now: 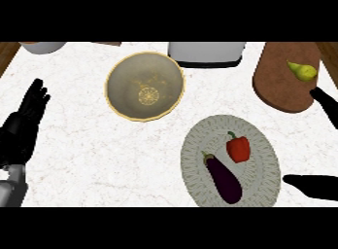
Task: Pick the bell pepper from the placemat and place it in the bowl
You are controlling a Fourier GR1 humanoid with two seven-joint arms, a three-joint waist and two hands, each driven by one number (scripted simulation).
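The right hand is spread wide open and holds nothing, just to the right of the red bell pepper on the placemat, so it should slide left, miss the eggplant, and close around the pepper before going to the bowl.

The right hand is cropped at three o'clock, while a white appliance and a pale pot are clipped at twelve.
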